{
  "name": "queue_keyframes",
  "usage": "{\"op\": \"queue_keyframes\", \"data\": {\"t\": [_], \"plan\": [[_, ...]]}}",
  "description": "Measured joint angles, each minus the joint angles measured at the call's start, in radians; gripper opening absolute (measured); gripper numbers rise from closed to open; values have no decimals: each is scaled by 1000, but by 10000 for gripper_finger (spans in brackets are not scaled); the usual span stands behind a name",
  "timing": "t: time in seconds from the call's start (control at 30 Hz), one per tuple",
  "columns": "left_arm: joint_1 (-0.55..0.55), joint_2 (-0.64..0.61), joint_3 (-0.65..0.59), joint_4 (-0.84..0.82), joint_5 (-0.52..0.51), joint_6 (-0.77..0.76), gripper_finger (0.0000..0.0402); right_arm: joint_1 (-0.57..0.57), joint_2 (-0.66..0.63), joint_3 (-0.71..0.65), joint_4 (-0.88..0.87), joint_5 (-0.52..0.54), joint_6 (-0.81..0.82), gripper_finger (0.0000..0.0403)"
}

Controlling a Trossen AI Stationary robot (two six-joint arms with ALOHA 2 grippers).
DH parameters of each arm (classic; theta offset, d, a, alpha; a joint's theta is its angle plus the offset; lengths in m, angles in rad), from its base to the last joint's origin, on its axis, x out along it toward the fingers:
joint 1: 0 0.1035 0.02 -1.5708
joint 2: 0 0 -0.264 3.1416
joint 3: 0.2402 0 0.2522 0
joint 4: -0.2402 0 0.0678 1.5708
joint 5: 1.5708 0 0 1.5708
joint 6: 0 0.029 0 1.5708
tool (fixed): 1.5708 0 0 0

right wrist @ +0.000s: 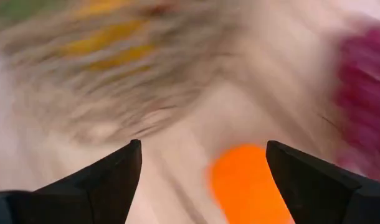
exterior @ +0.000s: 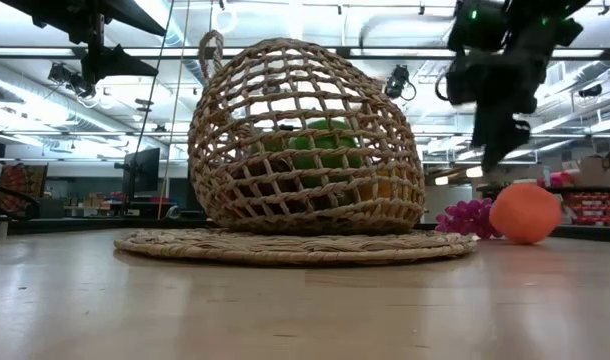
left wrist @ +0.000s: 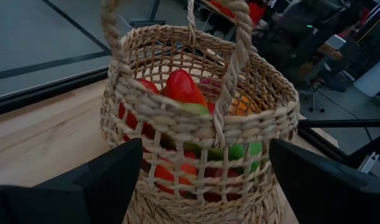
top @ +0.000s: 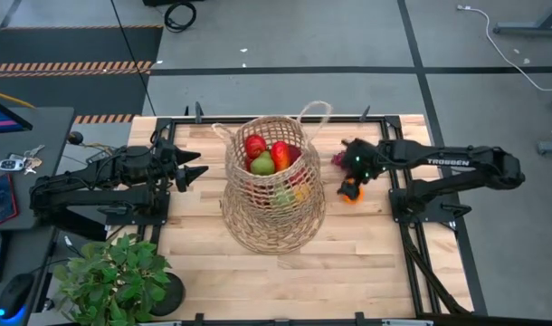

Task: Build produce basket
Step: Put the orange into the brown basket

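Leafy potted plant (top: pixel 113 276) at table's (top: pixel 366 263) near left corner; keys (top: pixel 18 164) on side desk; round woven mat (exterior: pixel 295 246) on tabletop.

From my end the basket (top: pixel 274 195) is rough open-weave wicker, matt tan. The produce (top: pixel 265 156) inside looks like smooth glossy plastic. The bench (top: pixel 366 263) is pale butcher-block wood, and my arms' fingers (left wrist: pixel 109 180) look matt black.

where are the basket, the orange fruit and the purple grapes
basket (top: pixel 274 213): high view, on its woven side wall.
orange fruit (exterior: pixel 526 213): low view, on the middle of its round face.
purple grapes (exterior: pixel 468 217): low view, on the middle of the bunch.
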Motion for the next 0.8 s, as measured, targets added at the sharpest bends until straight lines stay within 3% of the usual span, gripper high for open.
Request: {"op": "queue_keyframes", "data": {"t": [0.07,0.2,0.4,0.6,0.8], "plan": [[0,0,0,0,0,0,357,65,0,2,6,-6,-125,346],[0,0,0,0,0,0,357,147,2,1,-4,146,-246,346],[0,0,0,0,0,0,357,145,2,3,-51,257,-384,346],[0,0,0,0,0,0,357,140,8,3,-62,225,-432,346],[0,0,0,0,0,0,357,112,99,3,-64,264,-411,367]]}}
